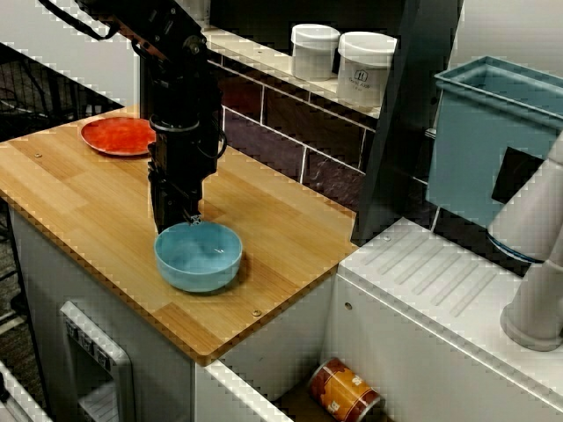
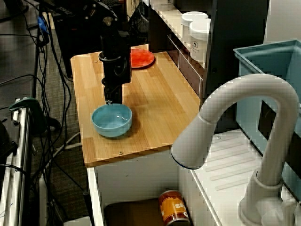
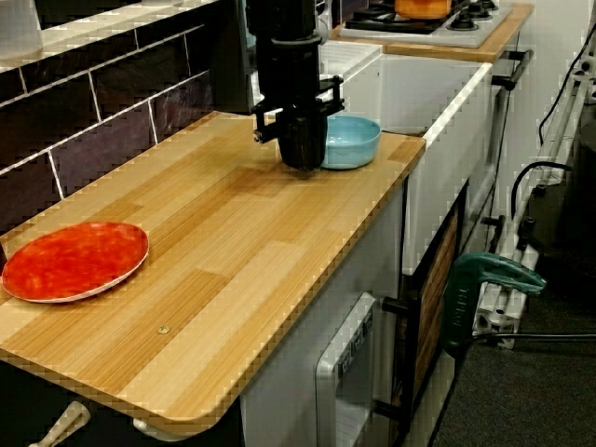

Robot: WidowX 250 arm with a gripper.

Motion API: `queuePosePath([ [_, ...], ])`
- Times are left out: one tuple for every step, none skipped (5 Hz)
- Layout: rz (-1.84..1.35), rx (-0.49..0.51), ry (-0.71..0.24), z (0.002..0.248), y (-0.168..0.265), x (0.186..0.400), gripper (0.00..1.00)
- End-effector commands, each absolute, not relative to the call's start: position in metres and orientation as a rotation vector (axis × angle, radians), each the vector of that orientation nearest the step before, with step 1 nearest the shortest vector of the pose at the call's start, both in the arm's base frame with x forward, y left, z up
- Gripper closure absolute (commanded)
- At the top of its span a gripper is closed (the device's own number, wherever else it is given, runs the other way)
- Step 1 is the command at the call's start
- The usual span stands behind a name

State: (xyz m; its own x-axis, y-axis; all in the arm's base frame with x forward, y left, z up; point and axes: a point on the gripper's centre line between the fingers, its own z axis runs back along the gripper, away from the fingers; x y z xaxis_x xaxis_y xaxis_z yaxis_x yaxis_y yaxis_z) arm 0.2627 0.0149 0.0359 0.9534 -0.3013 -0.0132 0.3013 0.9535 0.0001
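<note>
We are hanging gripper [image 1: 182, 214] straight down at blue bowl [image 1: 199, 257] rim, side facing red plate [image 1: 119, 134]; bowl's middle lying beyond, away from plate. Finger spread: we cannot tell.

The black arm [image 1: 169, 48] stood above the claw [image 1: 187, 218] and slanted away behind it. The wrist [image 1: 180, 141] was upright, directly over the claw. The claw pointed straight down. How far apart its fingers were, we could not tell.
</note>
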Motion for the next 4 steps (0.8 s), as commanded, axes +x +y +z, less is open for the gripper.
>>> queuePosePath([
  [-0.301, 0.004, -0.04, 0.066, 0.034, 0.254, 1.0],
  [-0.318, -0.004, -0.06, 0.076, 0.03, 0.248, 1.0],
  [-0.355, -0.006, -0.072, 0.088, 0.019, 0.241, 1.0],
  [-0.373, -0.006, -0.08, 0.09, 0.007, 0.234, 1.0],
])
